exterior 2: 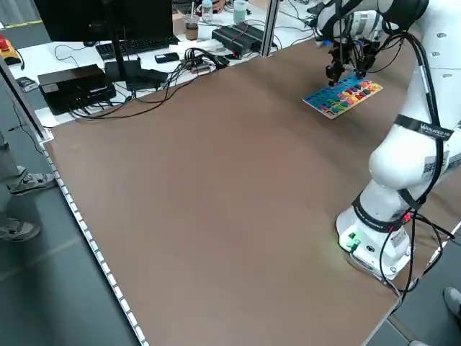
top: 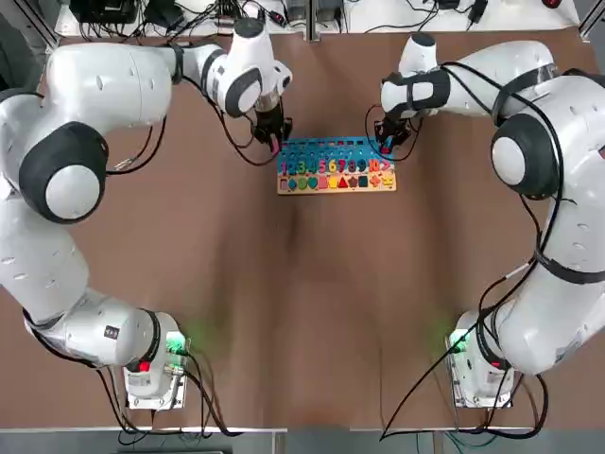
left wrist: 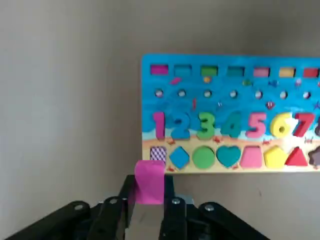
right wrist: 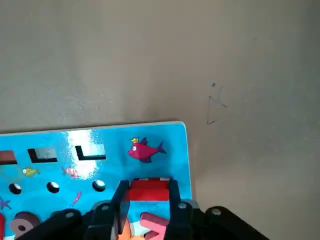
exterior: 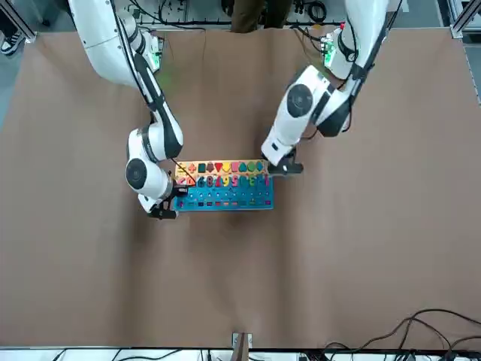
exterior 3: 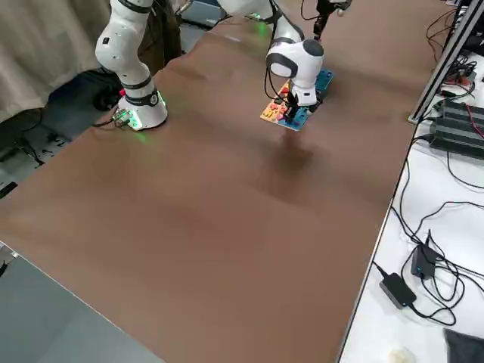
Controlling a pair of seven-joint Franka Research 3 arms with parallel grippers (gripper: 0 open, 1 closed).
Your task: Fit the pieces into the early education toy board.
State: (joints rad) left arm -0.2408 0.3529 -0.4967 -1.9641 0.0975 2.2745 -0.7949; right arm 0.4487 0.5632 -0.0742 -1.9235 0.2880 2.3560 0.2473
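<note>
Toy board (top: 336, 165) lies flat on the brown counter (top: 302, 312), far half from the bases, roughly centred between the two arms; blue half faces away from the bases, tan strip of shapes toward them. Left wrist view shows digits 1 to 7 and shapes diamond, circle, heart, trapezoid, a yellow shape, triangle seated; the next piece is cut off at the frame edge. First slot in the shape row at the board's left end (left wrist: 158, 154) shows a hatched patch, looks unfilled. Left claw (top: 275, 144) sits just off the board's left end, fingers closed on a pink rectangular piece (left wrist: 149, 181) held upright; the piece's lower part is hidden between the fingers, and whether it touches the counter is not readable. Right claw (top: 385, 147) is over the board's right end, fingers pinched on a red piece (right wrist: 148, 190); only its top edge shows, shape cannot be made out. A pink-red angular piece (right wrist: 154, 224) sits just below it in the same view, partly behind the finger, seated or loose unclear. In top and front views both claws block the board's ends, and in the side views the board is too small to read. Cables and boxes (exterior 2: 79, 85) on the neighbouring benches past the counter edge.
</note>
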